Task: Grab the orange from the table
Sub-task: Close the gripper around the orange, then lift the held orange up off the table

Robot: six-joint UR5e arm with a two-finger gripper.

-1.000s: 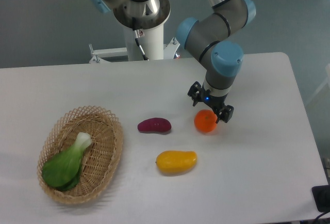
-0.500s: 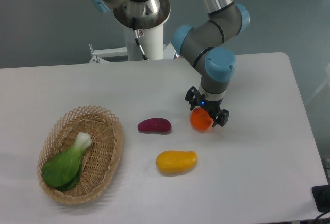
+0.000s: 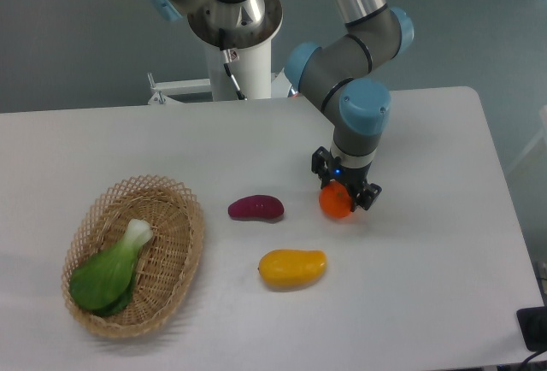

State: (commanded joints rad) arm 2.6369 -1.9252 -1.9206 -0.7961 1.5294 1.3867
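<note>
The gripper (image 3: 345, 185) points straight down over the right half of the table (image 3: 427, 260), its two dark fingers (image 3: 369, 195) standing on either side of the orange (image 3: 336, 203). The fruit sits between them, its upper part hidden by the gripper body and its lower, front part showing bright orange below. The fingers look closed in against the orange's sides — clamped on it, as far as this angle shows, though the contact points themselves are hidden. Whether the orange rests on the white surface or is just clear of it cannot be told from this view; a faint shadow lies right under it. A small blue light glows on the gripper's wrist, beneath the blue-capped joint of the arm (image 3: 363, 106). To the left of the orange, a little apart, lies a purple sweet potato (image 3: 255, 208), and in front of both, nearer the camera, a yellow-orange mango (image 3: 292, 267) lies on its side. Well to the left stands a woven basket (image 3: 175, 281) with a leafy green bok choy (image 3: 109, 273) inside — white stalk toward the rear, leaves toward the front.
</note>
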